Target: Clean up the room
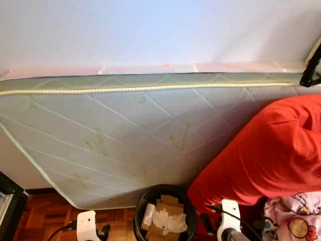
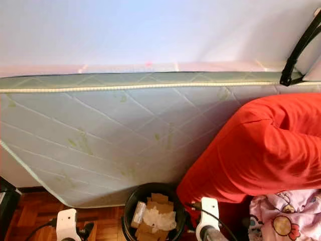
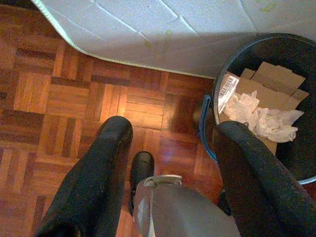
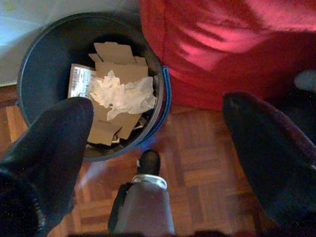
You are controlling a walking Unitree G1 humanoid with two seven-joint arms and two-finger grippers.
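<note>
A black round bin (image 1: pixel 163 193) stands on the parquet floor in front of me, holding cardboard pieces (image 4: pixel 116 74), crumpled white paper (image 4: pixel 123 94) and a barcoded packet (image 3: pixel 226 89). My left gripper (image 3: pixel 168 143) hangs open above bare parquet, just left of the bin, with nothing between its fingers (image 3: pixel 106 163). Over the bin's right side and the floor beside it, my right gripper (image 4: pixel 158 143) is open and empty too. Both wrists show low in the head view, the left wrist (image 1: pixel 86 226) and the right wrist (image 1: pixel 230 216) flanking the bin.
A pale quilted mattress (image 1: pixel 125 135) leans on its side against the white wall. A large red beanbag (image 1: pixel 271 150) rests at the right, touching the bin. Pink patterned fabric (image 1: pixel 296 216) lies lower right. Dark furniture (image 1: pixel 7 206) stands at the left edge. A black bracket is at the upper right.
</note>
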